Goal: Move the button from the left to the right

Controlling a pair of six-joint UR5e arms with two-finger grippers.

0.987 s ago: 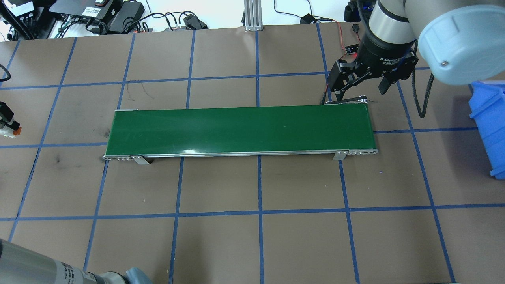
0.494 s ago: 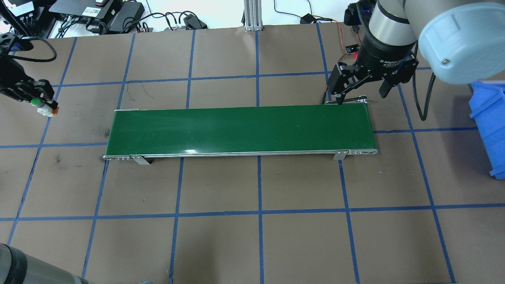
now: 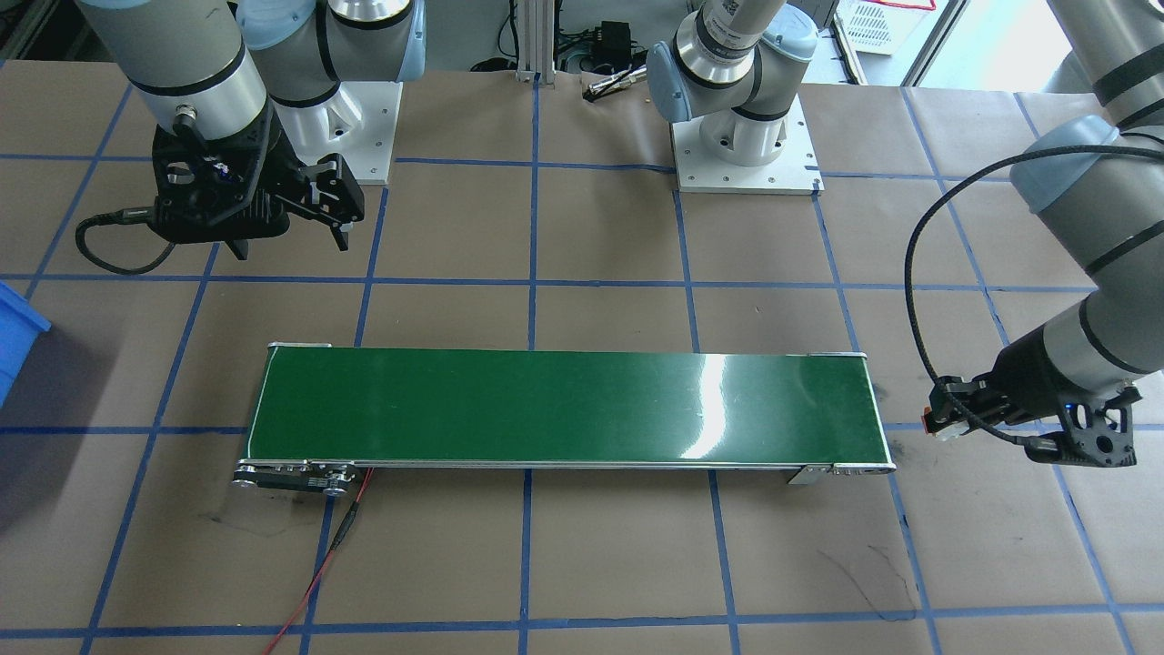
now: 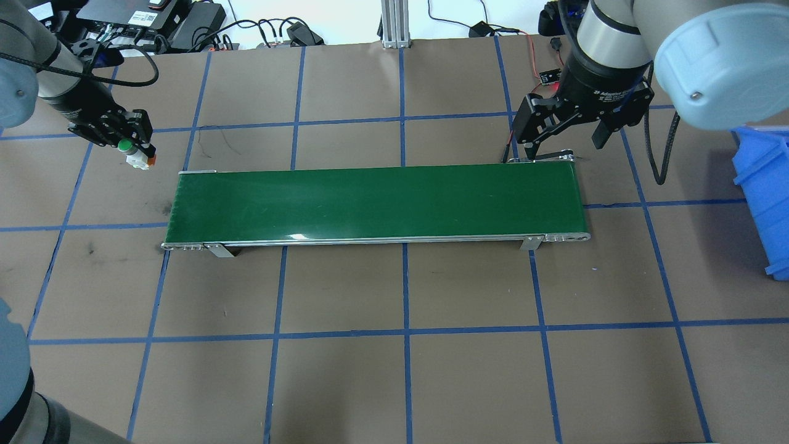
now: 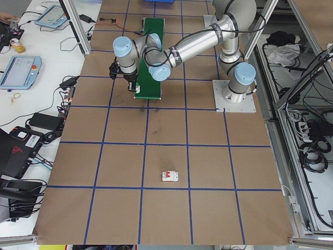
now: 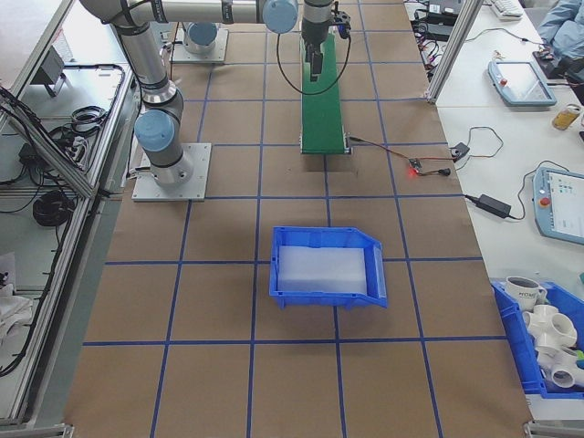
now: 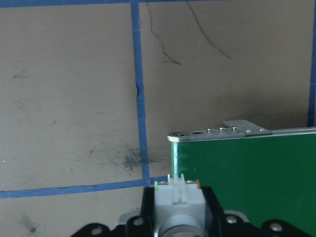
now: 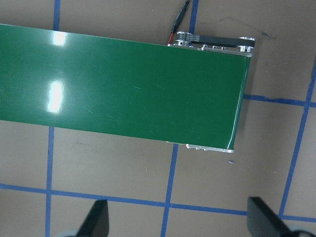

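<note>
green conveyor belt (image 4: 376,203) lies mid-table; left gripper (image 4: 132,147) grasps the button (image 4: 137,155) above the table, just off the belt's left end. right gripper (image 4: 566,132), fingers spread, hovers by the opposite end; blue bin (image 4: 764,197) beyond.

The left gripper (image 4: 132,148) holds the button (image 4: 137,155) above the brown table (image 4: 394,370), just off the left end of the green belt (image 4: 376,203). The right gripper (image 4: 564,132), fingers apart, hangs apparently empty over the belt's far right corner.
</note>
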